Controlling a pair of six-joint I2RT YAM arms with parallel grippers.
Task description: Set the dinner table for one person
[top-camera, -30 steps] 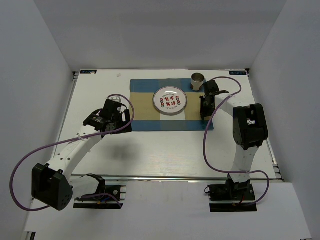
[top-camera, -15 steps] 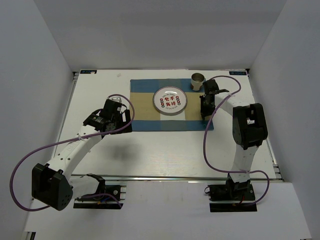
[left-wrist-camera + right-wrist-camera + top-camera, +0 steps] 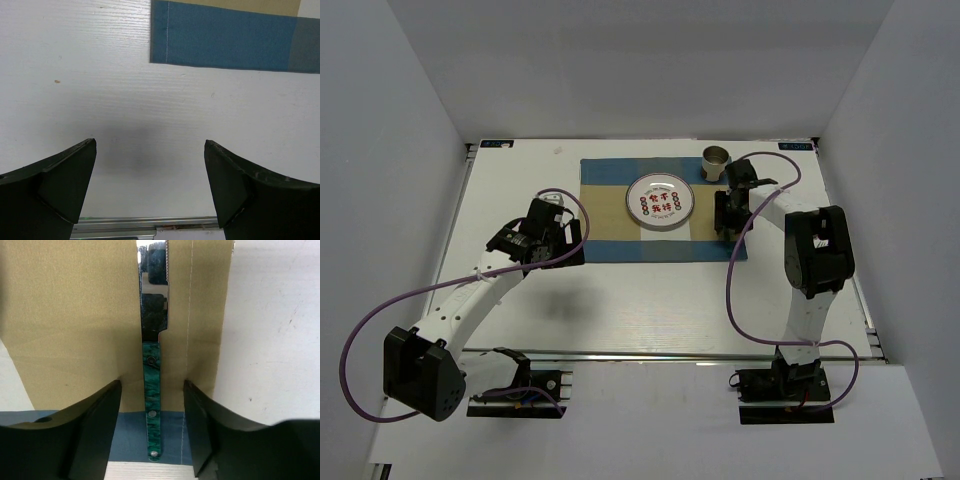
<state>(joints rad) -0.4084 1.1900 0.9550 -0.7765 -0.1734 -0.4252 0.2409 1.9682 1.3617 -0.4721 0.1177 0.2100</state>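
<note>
Step in hand, I judge: knife placing. Knife [image 3: 152, 390] lies flat on placemat [image 3: 610, 200], 3 o'clock of plate [image 3: 661, 203]. Right gripper [image 3: 725, 225] straddles green handle, jaws apart, not pinching. Left gripper [image 3: 150, 145] at 9 o'clock over bare dinner table [image 3: 650, 300], jaws wide, empty. Table spans whole area under arms. Next move calls for clean straight lift, no dragging of knife. Count: one placemat, one plate, one knife, one cup [image 3: 716, 160] at 1 o'clock; no fork seen.

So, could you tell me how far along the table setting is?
Done: the plate sits on the placemat, cup at its far corner. In hand: the open right gripper straddles the knife lying on it. Remaining: no fork shows; the left gripper hangs open and empty.
</note>
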